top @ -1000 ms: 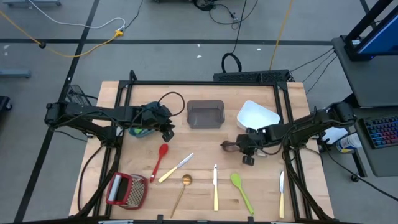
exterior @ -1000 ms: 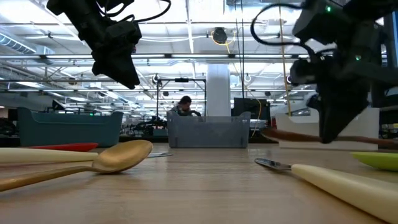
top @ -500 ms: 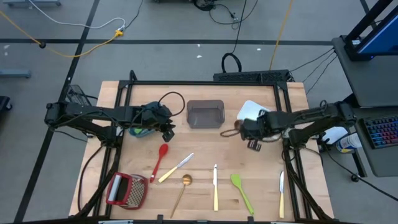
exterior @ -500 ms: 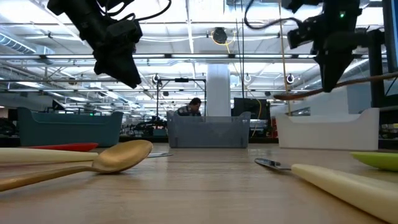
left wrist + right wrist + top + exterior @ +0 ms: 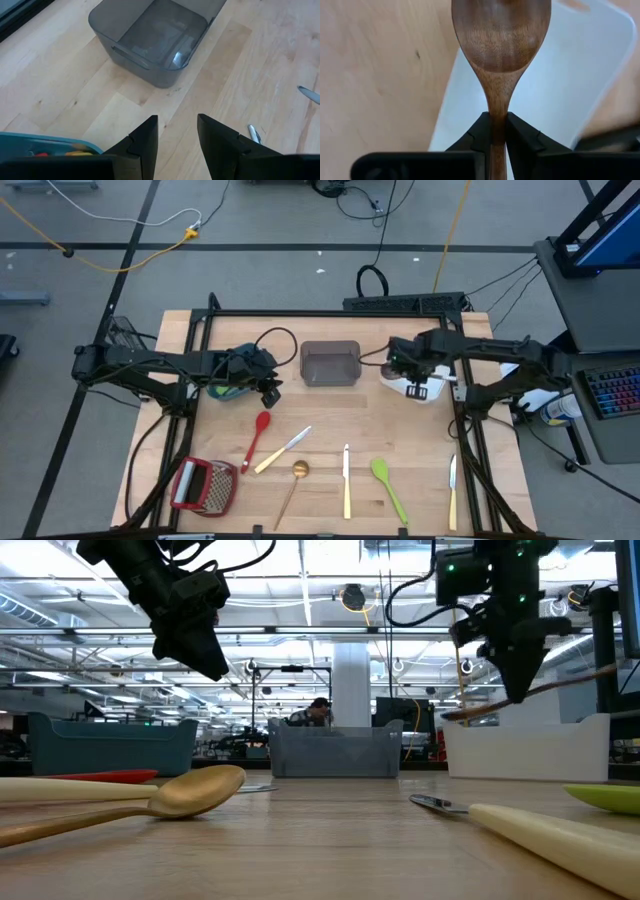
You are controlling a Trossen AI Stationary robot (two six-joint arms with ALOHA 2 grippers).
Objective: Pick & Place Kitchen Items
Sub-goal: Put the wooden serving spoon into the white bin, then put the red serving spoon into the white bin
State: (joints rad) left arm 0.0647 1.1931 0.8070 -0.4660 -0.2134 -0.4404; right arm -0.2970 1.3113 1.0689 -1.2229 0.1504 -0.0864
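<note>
**Right wrist view: wooden spoon carried up over the white bin**

Right wrist view shows the wooden spoon (image 5: pixel 500 47) clamped by its neck between the fingers of the right tool (image 5: pixel 498 131), bowl pointing forward over the white bin (image 5: pixel 580 85). A second ago this tool hung lower, out over the bare table toward 6 o'clock from the bin, with the spoon near table height; since then it has lifted and swung toward 12 o'clock, and in the high view the right tool (image 5: pixel 408 363) now sits over the bin. From table height the spoon (image 5: pixel 530 692) hangs tilted and clear above the bin's wall (image 5: pixel 520 745). That suggests the carry is nearly over and a release into the white bin comes next.

The left tool (image 5: pixel 176 131) has not stirred: fingers apart, empty, hovering between the teal bin (image 5: pixel 222 389) and the grey bin (image 5: pixel 330 364).

Toward 6 o'clock the red spatula (image 5: pixel 260 432), gold spoon (image 5: pixel 296 478), green spatula (image 5: pixel 388 486) and three cream-handled knives (image 5: pixel 346 490) lie unsorted.
</note>
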